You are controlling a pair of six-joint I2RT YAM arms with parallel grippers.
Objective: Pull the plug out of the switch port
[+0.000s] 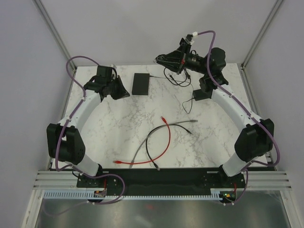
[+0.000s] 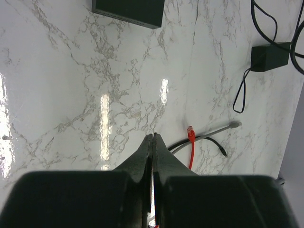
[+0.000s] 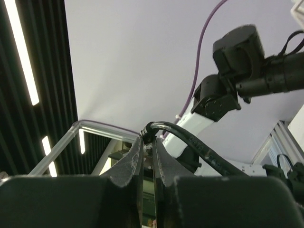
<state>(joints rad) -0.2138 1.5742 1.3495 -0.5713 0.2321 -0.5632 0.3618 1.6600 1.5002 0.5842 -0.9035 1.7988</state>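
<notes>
The switch (image 1: 140, 83) is a flat black box lying at the back of the marble table; its near edge also shows at the top of the left wrist view (image 2: 128, 10). My right gripper (image 1: 159, 59) hangs in the air behind and to the right of the switch, tilted upward. It is shut on a black plug (image 3: 152, 131), whose thick black cable (image 3: 204, 149) bends away to the right. The plug is clear of the switch. My left gripper (image 1: 126, 94) sits low, just left of the switch, shut and empty (image 2: 153, 136).
A small black power adapter (image 1: 202, 94) with thin black cords lies right of the switch, also seen in the left wrist view (image 2: 270, 56). Loose red (image 1: 167, 137), grey (image 1: 183, 123) and black (image 1: 154, 133) cables lie mid-table. Frame posts and grey walls enclose the table.
</notes>
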